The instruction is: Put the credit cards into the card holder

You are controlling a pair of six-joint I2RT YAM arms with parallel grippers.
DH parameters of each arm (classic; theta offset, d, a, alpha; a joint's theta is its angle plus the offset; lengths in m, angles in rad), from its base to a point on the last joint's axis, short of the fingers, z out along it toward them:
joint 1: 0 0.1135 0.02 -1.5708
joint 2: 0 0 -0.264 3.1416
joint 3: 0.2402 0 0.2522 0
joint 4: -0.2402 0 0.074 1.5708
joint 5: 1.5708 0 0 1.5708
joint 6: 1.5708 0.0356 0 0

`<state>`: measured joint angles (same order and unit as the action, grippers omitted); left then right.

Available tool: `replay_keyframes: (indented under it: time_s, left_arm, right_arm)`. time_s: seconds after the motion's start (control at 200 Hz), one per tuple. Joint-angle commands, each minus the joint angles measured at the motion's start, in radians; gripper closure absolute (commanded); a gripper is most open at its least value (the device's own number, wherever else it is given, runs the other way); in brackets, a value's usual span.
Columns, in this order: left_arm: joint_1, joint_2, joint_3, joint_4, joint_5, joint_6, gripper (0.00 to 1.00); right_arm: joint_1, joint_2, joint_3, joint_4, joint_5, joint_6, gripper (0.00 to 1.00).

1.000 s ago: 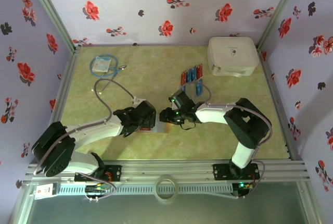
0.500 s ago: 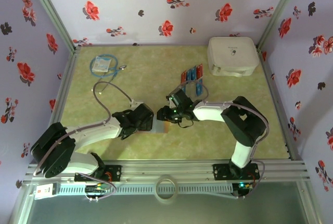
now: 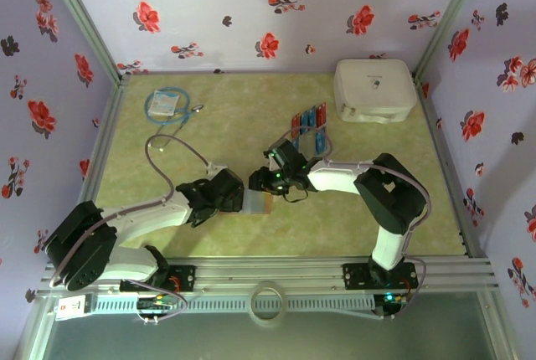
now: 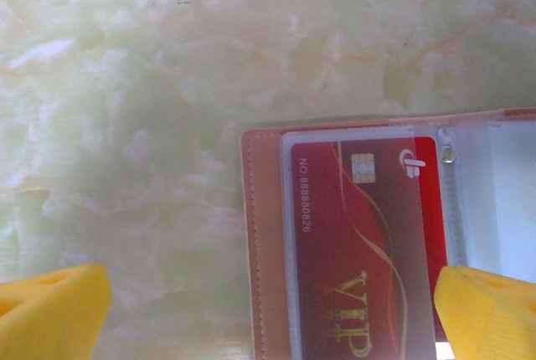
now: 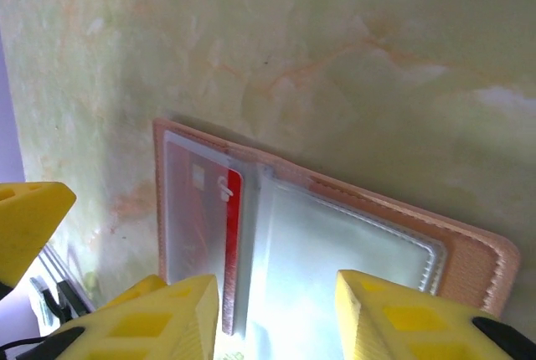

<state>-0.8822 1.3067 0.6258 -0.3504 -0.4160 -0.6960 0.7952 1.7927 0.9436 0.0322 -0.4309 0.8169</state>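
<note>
The card holder lies open on the table between my two grippers. In the left wrist view its reddish-brown cover shows a red VIP card inside the left clear pocket. My left gripper is open, its yellow fingertips wide apart on either side of that half. In the right wrist view my right gripper hovers open over the clear right pocket, with the red card just to its left. More credit cards, red and blue, lie in a row farther back.
A big white box stands at the back right. A coiled blue stethoscope lies at the back left. Flowered walls close in the table on three sides.
My right gripper has crept a little left and away over the card holder, its jaws narrowing slightly. The left gripper has shifted slightly toward the near edge.
</note>
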Motion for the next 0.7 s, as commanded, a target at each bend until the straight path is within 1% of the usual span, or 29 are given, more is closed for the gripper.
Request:
replay_keyframes:
  time_s: [0.0, 0.13, 0.345, 0.525, 0.695]
  left_arm:
    - [0.008, -0.002, -0.014, 0.047, 0.028, 0.022, 0.0]
    - [0.007, 0.011, -0.008, 0.082, 0.031, 0.036, 0.0]
    - [0.007, 0.084, 0.042, 0.11, 0.033, 0.062, 0.0]
    - [0.008, 0.152, 0.076, 0.121, 0.031, 0.075, 0.0]
    - [0.011, 0.169, 0.073, 0.114, 0.015, 0.064, 0.0]
  right_arm:
    - [0.006, -0.031, 0.024, -0.088, 0.069, -0.041, 0.6]
    - [-0.003, -0.068, 0.001, -0.111, 0.115, -0.052, 0.61]
    - [-0.016, -0.126, -0.052, -0.108, 0.144, -0.044, 0.62]
    - [-0.017, -0.14, -0.078, -0.095, 0.134, -0.038, 0.64]
    - [-0.016, -0.132, -0.09, -0.065, 0.099, -0.029, 0.64]
